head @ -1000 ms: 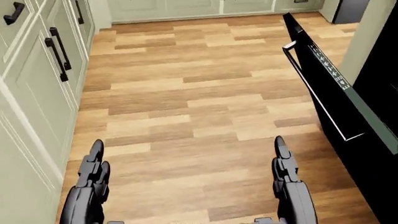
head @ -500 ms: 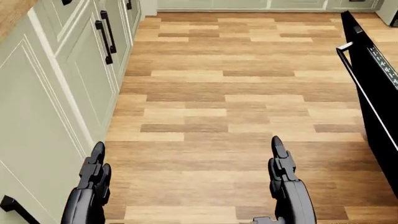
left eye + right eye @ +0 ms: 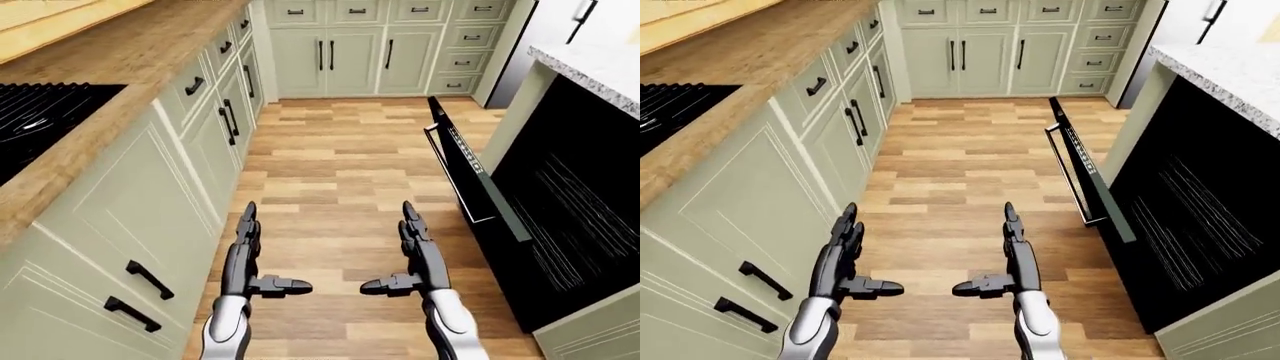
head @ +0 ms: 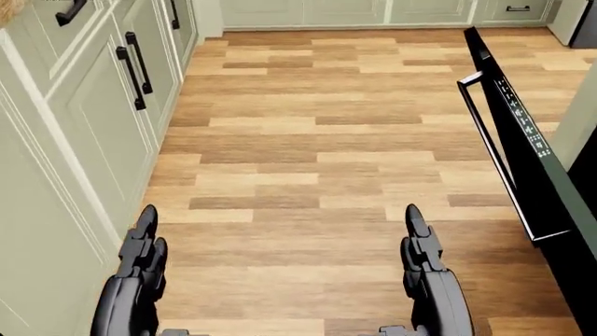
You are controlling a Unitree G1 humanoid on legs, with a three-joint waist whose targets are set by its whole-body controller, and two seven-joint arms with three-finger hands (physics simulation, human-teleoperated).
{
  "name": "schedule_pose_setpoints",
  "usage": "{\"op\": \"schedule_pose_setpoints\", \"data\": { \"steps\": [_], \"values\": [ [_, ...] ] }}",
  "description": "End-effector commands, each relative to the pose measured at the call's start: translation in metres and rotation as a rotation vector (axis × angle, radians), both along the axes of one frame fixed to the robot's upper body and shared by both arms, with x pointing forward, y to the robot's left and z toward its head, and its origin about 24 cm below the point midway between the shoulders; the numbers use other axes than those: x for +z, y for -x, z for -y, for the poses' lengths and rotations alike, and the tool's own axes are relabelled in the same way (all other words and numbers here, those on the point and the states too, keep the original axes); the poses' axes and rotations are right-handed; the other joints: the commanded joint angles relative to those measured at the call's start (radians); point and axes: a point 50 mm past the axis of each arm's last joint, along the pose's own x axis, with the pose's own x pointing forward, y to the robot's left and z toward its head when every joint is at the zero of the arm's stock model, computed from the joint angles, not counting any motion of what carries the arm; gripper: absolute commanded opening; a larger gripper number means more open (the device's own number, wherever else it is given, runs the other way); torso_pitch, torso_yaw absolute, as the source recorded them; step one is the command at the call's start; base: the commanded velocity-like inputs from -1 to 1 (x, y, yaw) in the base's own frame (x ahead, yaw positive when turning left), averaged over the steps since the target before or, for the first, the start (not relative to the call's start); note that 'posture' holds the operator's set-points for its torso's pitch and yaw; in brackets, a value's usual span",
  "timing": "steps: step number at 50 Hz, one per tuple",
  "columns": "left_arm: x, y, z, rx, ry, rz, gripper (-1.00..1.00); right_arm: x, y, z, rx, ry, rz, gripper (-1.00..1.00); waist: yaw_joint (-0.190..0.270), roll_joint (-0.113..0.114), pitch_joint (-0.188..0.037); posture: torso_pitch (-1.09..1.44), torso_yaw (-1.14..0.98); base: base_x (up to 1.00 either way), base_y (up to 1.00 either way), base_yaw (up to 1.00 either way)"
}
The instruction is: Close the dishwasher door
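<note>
The dishwasher door (image 3: 470, 176) hangs partly open at the right of the wooden floor (image 3: 340, 172), its handle (image 3: 447, 174) facing the aisle. A hurried swing could clip the door's edge instead of pushing it flat. Right hand (image 3: 412, 255) and left hand (image 3: 247, 259) hover empty, fingers extended, touching nothing.

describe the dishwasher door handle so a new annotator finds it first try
On the left-eye view's right side, under the speckled stone countertop, the black dishwasher door hangs partly open over the wood floor. Its handle is the thin pale bar along the door's outer face, unlike the short black pulls on the green cabinets.
</note>
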Motion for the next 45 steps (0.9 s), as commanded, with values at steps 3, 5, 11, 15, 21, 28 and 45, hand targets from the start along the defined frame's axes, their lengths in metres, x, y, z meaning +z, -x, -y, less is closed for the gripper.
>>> {"op": "schedule_pose_setpoints", "data": {
  "steps": [3, 5, 11, 15, 21, 28, 45],
  "values": [
    [0.0137, -0.0036, 0.0006, -0.005, -0.001, 0.074, 1.00, 0.0160, -0.0049, -0.0021, 0.009, -0.002, 0.088, 1.00, 0.002, 0.031, -0.014, 0.00, 0.00, 0.00, -0.28, 0.00],
    [0.0134, -0.0038, 0.0007, -0.005, -0.001, 0.073, 1.00, 0.0165, -0.0052, -0.0019, 0.009, -0.002, 0.087, 1.00, 0.014, 0.024, -0.019, 0.00, 0.00, 0.00, -0.28, 0.00],
    [0.0133, -0.0036, 0.0010, -0.005, -0.001, 0.072, 1.00, 0.0172, -0.0047, -0.0012, 0.007, -0.003, 0.088, 1.00, 0.006, 0.014, -0.029, 0.00, 0.00, 0.00, -0.28, 0.00],
    [0.0137, -0.0037, 0.0006, -0.005, -0.001, 0.072, 1.00, 0.0169, -0.0053, -0.0017, 0.008, -0.004, 0.088, 1.00, 0.008, -0.046, -0.024, 0.00, 0.00, 0.00, -0.28, 0.00],
    [0.0142, -0.0036, 0.0005, -0.005, -0.001, 0.073, 1.00, 0.0176, -0.0045, -0.0016, 0.006, -0.004, 0.091, 1.00, -0.013, -0.069, -0.029, 0.00, 0.00, 0.00, -0.28, 0.00],
    [0.0142, -0.0031, 0.0012, -0.005, -0.001, 0.075, 1.00, 0.0180, -0.0041, -0.0012, 0.003, -0.001, 0.093, 1.00, -0.002, 0.002, -0.008, 0.00, 0.00, 0.00, -0.28, 0.00],
    [0.0135, -0.0040, 0.0013, -0.005, -0.003, 0.073, 1.00, 0.0155, -0.0047, -0.0009, 0.003, 0.000, 0.092, 1.00, -0.010, -0.074, -0.027, 0.00, 0.00, 0.00, -0.28, 0.00]
  ]
}}
